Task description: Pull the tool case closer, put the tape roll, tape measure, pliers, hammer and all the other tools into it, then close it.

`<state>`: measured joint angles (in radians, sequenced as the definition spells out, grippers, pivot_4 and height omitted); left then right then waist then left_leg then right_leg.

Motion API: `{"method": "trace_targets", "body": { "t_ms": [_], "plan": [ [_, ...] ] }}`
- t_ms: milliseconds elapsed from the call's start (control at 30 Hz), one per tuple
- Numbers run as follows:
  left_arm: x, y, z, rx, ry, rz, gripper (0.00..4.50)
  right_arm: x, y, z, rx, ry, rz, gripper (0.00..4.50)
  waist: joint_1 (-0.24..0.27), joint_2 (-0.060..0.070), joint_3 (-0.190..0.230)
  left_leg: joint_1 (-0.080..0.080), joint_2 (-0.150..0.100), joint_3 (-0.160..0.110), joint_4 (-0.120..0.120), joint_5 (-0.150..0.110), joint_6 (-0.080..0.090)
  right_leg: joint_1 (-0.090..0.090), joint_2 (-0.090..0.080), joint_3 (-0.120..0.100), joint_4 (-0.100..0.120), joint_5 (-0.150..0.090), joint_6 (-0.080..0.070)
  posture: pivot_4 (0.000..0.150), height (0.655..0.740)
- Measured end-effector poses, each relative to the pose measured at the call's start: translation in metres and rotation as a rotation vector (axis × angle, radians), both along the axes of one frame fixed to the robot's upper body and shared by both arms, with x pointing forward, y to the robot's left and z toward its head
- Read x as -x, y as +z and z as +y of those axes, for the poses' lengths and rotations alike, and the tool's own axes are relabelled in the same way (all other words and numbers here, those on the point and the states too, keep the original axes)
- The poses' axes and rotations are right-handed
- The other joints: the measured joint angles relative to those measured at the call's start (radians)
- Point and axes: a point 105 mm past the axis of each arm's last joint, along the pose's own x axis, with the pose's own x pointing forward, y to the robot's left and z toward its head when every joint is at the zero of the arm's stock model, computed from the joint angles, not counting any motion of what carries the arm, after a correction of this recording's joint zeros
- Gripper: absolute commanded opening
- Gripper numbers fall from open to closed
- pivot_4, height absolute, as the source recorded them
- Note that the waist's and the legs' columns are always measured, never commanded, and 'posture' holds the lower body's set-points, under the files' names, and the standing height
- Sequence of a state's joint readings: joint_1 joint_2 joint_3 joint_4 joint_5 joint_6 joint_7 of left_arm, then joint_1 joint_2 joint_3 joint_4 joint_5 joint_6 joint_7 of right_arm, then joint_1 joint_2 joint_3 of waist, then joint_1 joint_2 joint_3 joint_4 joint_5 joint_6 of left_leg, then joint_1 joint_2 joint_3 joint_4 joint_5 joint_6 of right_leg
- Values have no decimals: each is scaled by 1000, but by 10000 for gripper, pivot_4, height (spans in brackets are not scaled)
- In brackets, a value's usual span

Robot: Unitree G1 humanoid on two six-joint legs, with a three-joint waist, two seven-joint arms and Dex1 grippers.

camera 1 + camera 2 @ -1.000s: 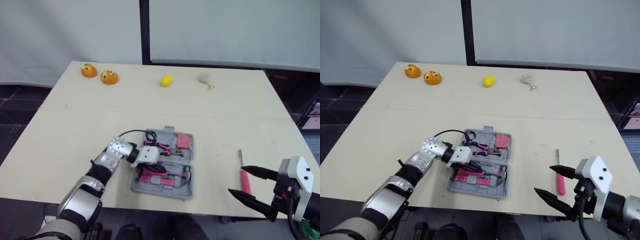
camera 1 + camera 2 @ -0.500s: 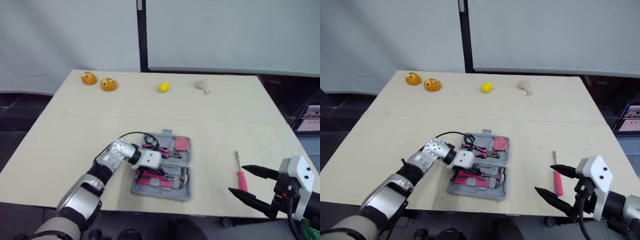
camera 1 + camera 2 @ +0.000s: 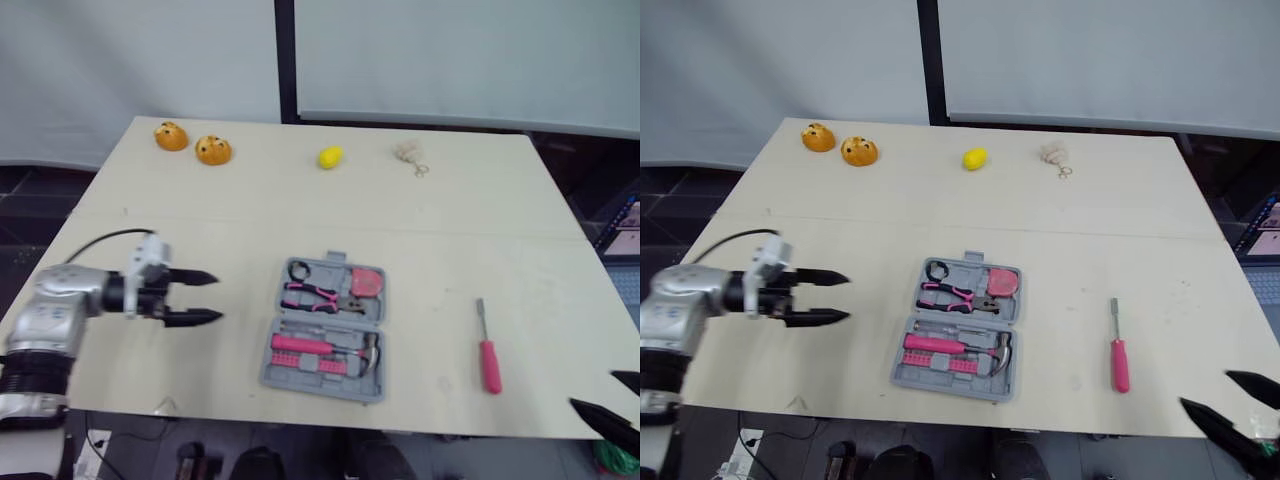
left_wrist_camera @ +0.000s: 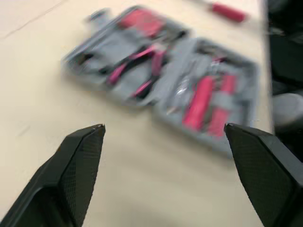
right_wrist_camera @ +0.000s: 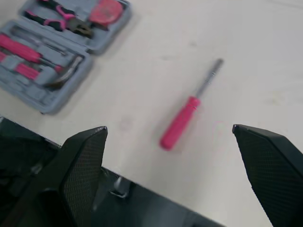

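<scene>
Surface (image 3: 450, 230): pale tabletop, both arms low at its near side.
Tool case (image 3: 275, 374): grey, lying open and flat, off to the right of the left gripper's fingertips, well apart from them.
Left gripper (image 3: 217, 298): fingers spread apart, holding nothing, pointed at the case.
Right gripper (image 3: 1206, 389): fingers wide apart, empty, at the surface's near edge.
Screwdriver (image 3: 489, 362): pink handle, outside the case, near the right gripper, to its left and further from the robot.
Hammer (image 3: 330, 348): in the case's near half.
Pliers (image 3: 312, 293): in its far half.
</scene>
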<state>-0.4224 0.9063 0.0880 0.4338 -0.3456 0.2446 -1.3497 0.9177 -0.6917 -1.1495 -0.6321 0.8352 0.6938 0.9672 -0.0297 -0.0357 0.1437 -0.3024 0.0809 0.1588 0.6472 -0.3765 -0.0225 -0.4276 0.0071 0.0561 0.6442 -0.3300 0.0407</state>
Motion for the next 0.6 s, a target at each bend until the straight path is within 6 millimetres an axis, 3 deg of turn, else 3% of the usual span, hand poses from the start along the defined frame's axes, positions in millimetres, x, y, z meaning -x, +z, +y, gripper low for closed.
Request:
{"method": "trace_targets", "body": {
  "t_ms": [100,233,400,600],
  "plan": [
    [2,3,52,-60,224,-18,43955,14,-2,-21,15,-82,15,45000,0,-1,2,0,0,1,0,-3,5,0,-2,0,0,1,-1,1500,7400],
    [19,-7,84,-107,347,1,43955,22,-5,-40,20,-146,16,45000,-1,2,4,0,-1,1,0,-5,5,0,-4,-1,0,1,-2,1500,7400],
    [33,-19,92,-121,374,31,43955,21,-3,-54,36,-166,0,45000,-1,5,6,0,0,1,-2,-5,-1,-1,-4,-2,0,1,-2,1500,7400],
    [28,-10,80,-132,340,-20,43955,13,1,-50,41,-144,-43,45000,2,9,8,0,-1,1,-1,-5,-1,0,-4,-2,0,1,-1,1500,7400]
  ]
}}
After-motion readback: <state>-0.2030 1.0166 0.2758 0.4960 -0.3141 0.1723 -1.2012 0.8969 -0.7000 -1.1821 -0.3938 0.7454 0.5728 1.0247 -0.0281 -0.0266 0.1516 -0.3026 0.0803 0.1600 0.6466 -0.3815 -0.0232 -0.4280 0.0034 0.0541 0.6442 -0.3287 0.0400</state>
